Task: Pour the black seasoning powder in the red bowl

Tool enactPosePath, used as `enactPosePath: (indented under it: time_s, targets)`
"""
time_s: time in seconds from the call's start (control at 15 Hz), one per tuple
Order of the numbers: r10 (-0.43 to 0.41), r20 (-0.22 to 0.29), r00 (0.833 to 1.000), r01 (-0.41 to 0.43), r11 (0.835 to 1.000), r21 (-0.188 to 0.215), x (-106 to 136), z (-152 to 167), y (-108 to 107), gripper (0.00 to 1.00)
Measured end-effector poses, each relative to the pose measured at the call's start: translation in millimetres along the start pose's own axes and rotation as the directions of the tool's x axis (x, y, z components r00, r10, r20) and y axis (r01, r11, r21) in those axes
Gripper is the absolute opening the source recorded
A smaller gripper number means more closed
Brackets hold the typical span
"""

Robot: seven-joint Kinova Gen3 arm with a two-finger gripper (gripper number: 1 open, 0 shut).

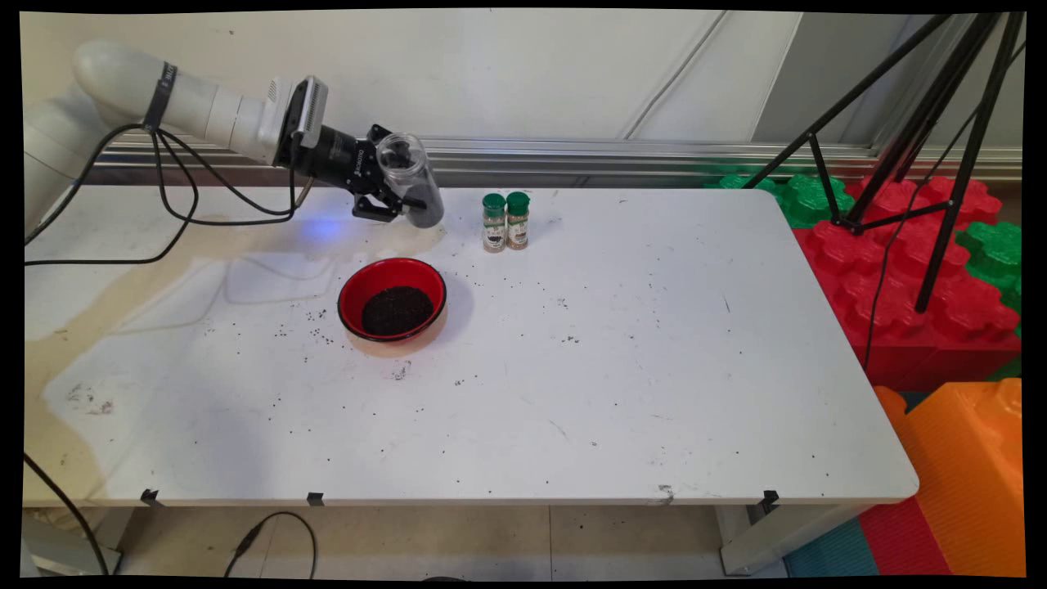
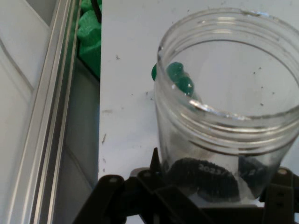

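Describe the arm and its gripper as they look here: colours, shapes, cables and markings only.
The arm is made of smooth, rounded white tubular links, with a dark band wrapped round one link. Black cables hang from it in loose loops. A ribbed pale grey block sits at the wrist. The gripper is black, with small white lettering on its round body and jointed black linkage carrying two fingers.

The white tabletop (image 1: 654,368) is stained and dotted with dark specks. On it sit a red bowl (image 1: 393,299) of dark grains and, farther back, two green-capped spice jars (image 1: 505,221) touching side by side.
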Motion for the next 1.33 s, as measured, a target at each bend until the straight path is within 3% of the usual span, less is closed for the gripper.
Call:
enactPosePath:
  time_s: [0.4, 0.8, 1.33]
  targets:
    - [0.132, 0.004, 0.991, -0.132, 0.991, 0.009, 5, 0, 10, 0.00]
    - [0.280, 0.021, 0.960, -0.281, 0.960, 0.017, 13, 0, 24, 0.00]
    - [0.486, 0.064, 0.872, -0.488, 0.872, 0.030, 24, 0, 38, 0.00]
